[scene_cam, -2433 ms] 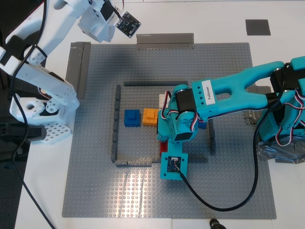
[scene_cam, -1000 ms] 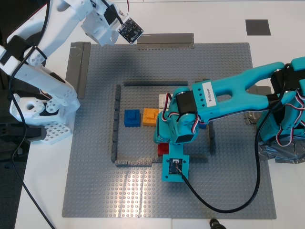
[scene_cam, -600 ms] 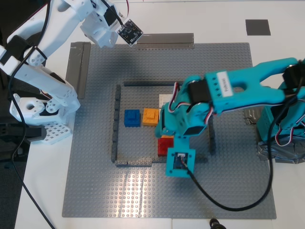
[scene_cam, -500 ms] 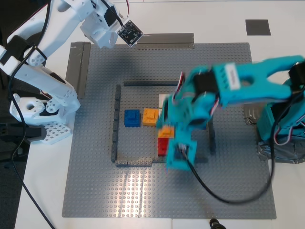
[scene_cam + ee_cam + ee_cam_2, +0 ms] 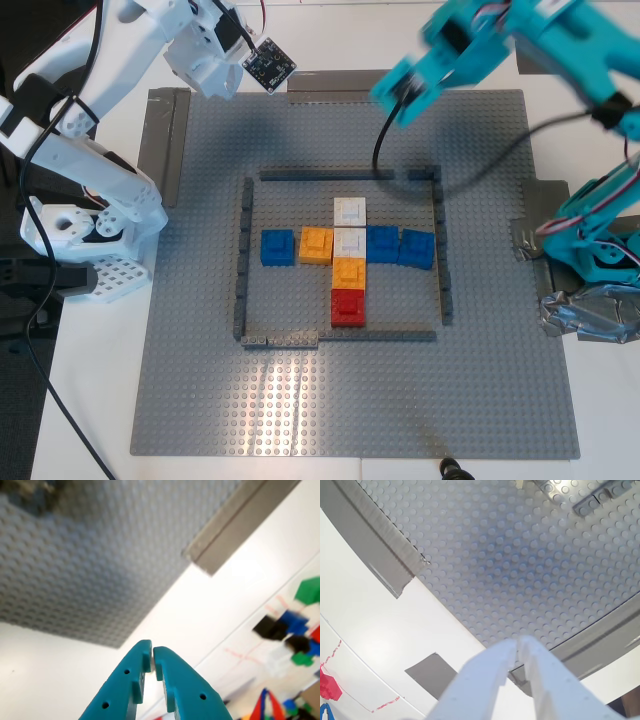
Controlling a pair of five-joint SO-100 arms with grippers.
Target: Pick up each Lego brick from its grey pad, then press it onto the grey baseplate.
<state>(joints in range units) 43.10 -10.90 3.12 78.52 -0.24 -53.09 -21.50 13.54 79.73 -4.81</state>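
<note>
First arm: teal, blurred, raised over the grey baseplate (image 5: 300, 400)'s far edge; my first gripper (image 5: 152, 656) pinched closed, apparently empty.
Second arm: white; my second gripper (image 5: 517, 649) nearly closed, empty.
Red brick (image 5: 347, 306): seated on baseplate.

A white surface (image 5: 90, 400) fills the scene, evenly lit, with a soft glare patch low in the exterior view. Black floor or background (image 5: 18, 420) shows past its edge on the exterior view's left. Thin red lines (image 5: 340, 647) mark the white surface in the second wrist view.
</note>
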